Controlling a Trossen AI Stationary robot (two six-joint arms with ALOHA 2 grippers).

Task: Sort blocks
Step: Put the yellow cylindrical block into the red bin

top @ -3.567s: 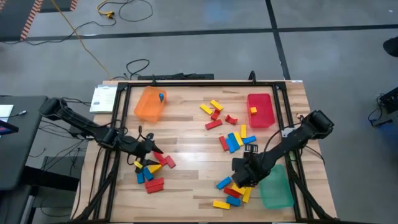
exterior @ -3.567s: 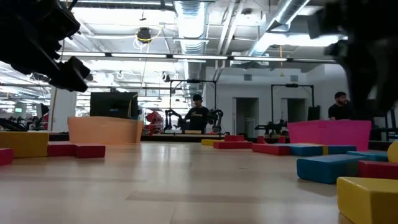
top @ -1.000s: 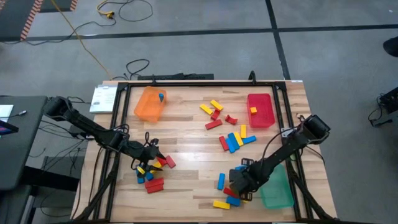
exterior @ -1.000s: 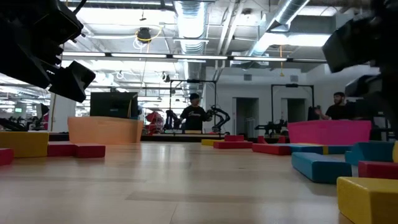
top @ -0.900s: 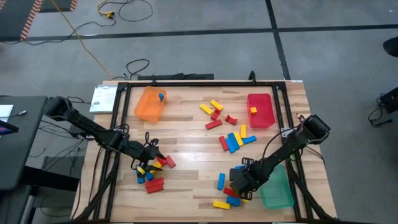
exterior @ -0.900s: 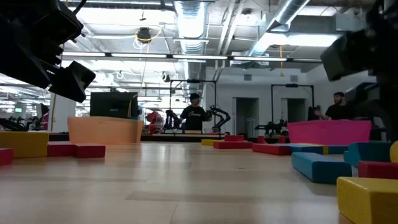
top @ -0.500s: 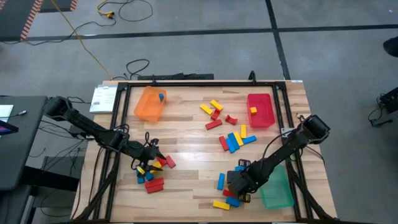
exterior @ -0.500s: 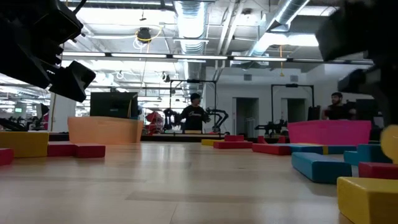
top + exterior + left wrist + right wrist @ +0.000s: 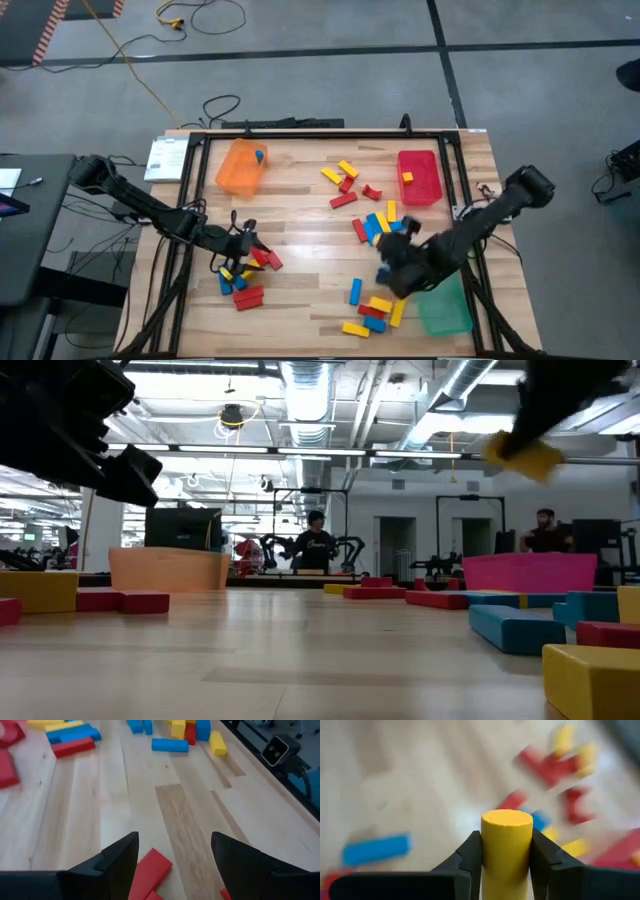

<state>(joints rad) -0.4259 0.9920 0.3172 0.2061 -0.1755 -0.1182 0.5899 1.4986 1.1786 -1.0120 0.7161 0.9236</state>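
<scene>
Jaws around yellow block (image 9: 506, 847), above wooden table (image 9: 300, 215)

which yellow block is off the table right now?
The yellow block clamped between the right gripper fingers, carried in the air above the table. Every other yellow block lies flat on the table or sits in the red tray.

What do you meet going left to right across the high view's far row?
White paper at the table's left edge → orange tray → loose yellow and red blocks → red tray.
</scene>
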